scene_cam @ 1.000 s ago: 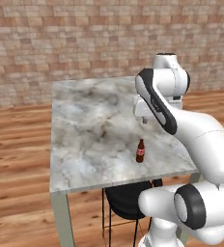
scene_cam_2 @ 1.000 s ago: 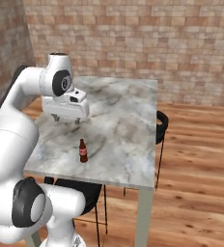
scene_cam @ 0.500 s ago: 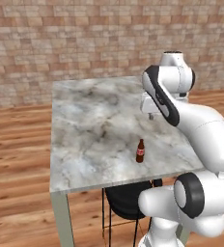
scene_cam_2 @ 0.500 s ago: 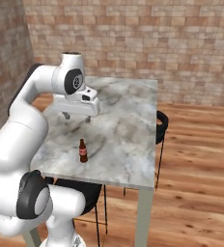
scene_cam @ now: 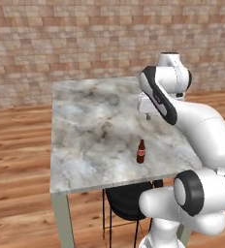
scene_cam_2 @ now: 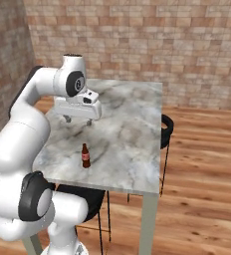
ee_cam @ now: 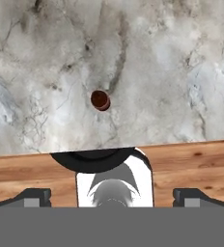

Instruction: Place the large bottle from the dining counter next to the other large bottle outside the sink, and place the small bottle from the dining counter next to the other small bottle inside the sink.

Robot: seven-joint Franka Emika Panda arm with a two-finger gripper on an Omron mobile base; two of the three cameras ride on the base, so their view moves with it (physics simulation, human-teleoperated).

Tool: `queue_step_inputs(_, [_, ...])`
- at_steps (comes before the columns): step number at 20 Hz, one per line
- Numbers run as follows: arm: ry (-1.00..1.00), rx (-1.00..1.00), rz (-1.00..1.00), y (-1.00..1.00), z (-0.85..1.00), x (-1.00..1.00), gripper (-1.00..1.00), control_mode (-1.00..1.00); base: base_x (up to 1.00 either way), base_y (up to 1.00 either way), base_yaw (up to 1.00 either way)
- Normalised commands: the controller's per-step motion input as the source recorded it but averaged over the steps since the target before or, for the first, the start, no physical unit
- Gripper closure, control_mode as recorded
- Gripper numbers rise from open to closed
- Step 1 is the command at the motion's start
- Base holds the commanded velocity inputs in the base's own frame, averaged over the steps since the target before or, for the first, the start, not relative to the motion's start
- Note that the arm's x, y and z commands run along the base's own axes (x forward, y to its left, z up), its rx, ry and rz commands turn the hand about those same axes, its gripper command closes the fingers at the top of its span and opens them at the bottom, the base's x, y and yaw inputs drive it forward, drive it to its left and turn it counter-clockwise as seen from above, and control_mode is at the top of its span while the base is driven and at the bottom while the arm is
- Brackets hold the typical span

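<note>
The arm keeps swinging out over the dining counter (scene_cam: 95, 126), gripper (scene_cam_2: 78, 119) wide open and empty, now closing in above the small bottle (scene_cam: 140, 152) standing near the counter's front edge: pickup approaching.

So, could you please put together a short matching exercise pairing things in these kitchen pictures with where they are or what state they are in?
Things:
1. small bottle
2. gripper
3. black stool
4. dining counter

Descriptions:
A. tucked under the counter's near edge
B. open, hanging above the marble top, holding nothing
C. standing upright near the counter's near edge
D. grey-white marbled top on thin pale legs, in front of a brick wall

Pairs: 1-C, 2-B, 3-A, 4-D
</note>
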Motion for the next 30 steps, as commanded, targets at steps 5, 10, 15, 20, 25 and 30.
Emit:
queue_step_inputs(5, [-0.03, -0.03, 0.00, 0.17, -0.18, 0.20, -1.00, -1.00, 0.00, 0.00, 0.00])
queue_step_inputs(10, [-0.10, -0.05, 0.00, 0.03, -0.25, 0.29, -1.00, -1.00, 0.00, 0.00, 0.00])
queue_step_inputs(15, [-0.08, -0.02, 0.00, 0.00, -0.35, 0.27, -1.00, -1.00, 0.00, 0.00, 0.00])
queue_step_inputs(20, [-0.03, 0.00, 0.00, 0.00, -0.33, 0.21, -1.00, -1.00, 0.00, 0.00, 0.00])
queue_step_inputs(25, [0.00, 0.01, 0.00, 0.00, -0.01, 0.14, -1.00, -1.00, 0.00, 0.00, 0.00])
queue_step_inputs(30, [0.00, 0.01, 0.00, 0.02, 0.00, 0.01, -1.00, -1.00, 0.00, 0.00, 0.00])
